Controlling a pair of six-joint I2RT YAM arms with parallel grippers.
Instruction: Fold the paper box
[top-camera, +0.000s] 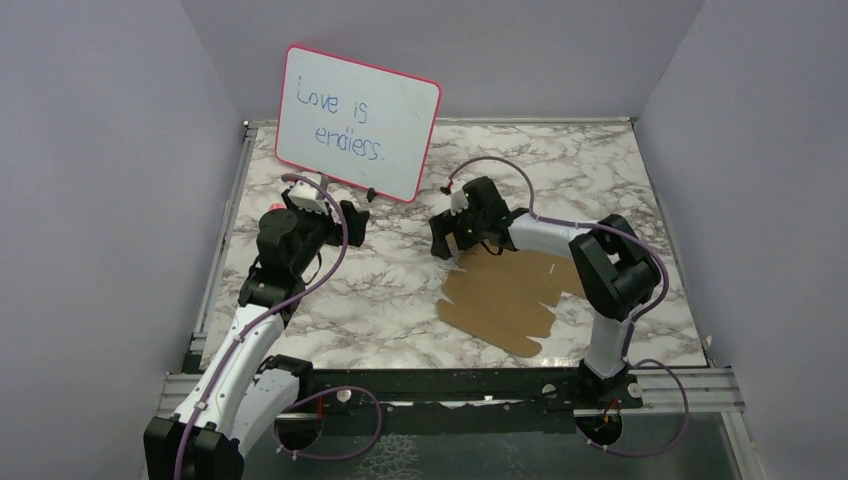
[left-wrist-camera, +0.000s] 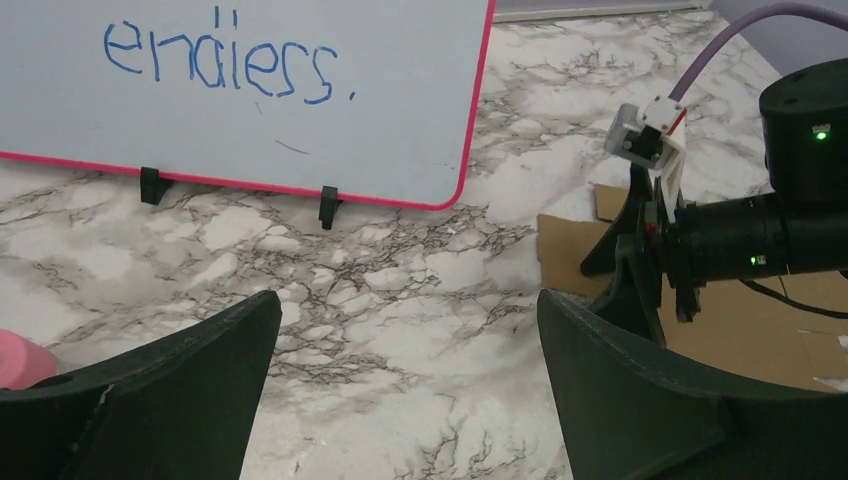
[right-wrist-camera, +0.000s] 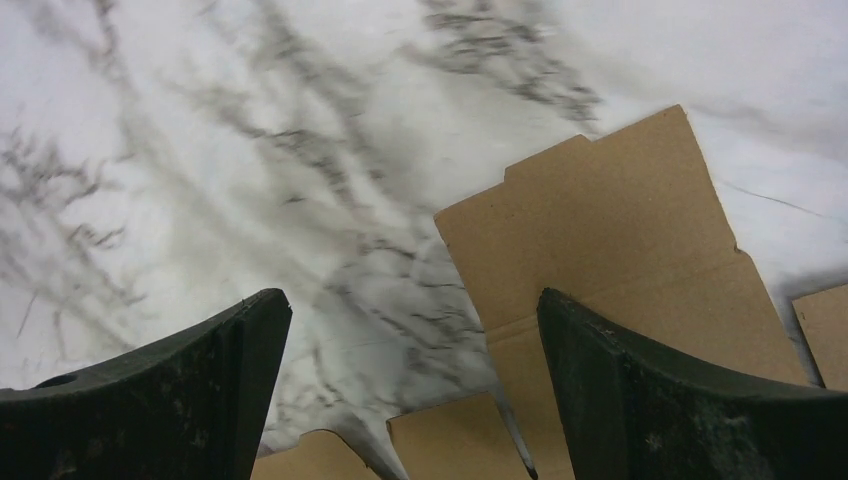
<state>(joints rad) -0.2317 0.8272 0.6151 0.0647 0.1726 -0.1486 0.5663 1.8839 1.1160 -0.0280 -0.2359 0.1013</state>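
Observation:
The paper box (top-camera: 510, 295) is a flat brown die-cut sheet lying on the marble table, right of centre. My right gripper (top-camera: 447, 240) hovers over its far left corner, jaws wide open and empty. In the right wrist view a flap (right-wrist-camera: 610, 230) of the sheet lies flat under my right gripper (right-wrist-camera: 412, 330), mostly below the right finger. My left gripper (top-camera: 335, 215) stands open at the left, near the whiteboard's foot, away from the sheet. The left wrist view shows bare marble between my left gripper (left-wrist-camera: 408, 330) jaws, and the sheet's edge (left-wrist-camera: 570, 250) beyond.
A pink-framed whiteboard (top-camera: 357, 122) with blue writing stands on small black feet at the back left. Grey walls close in the table on three sides. A metal rail (top-camera: 470, 385) runs along the near edge. A pink thing (left-wrist-camera: 20, 360) shows at the left wrist view's left edge.

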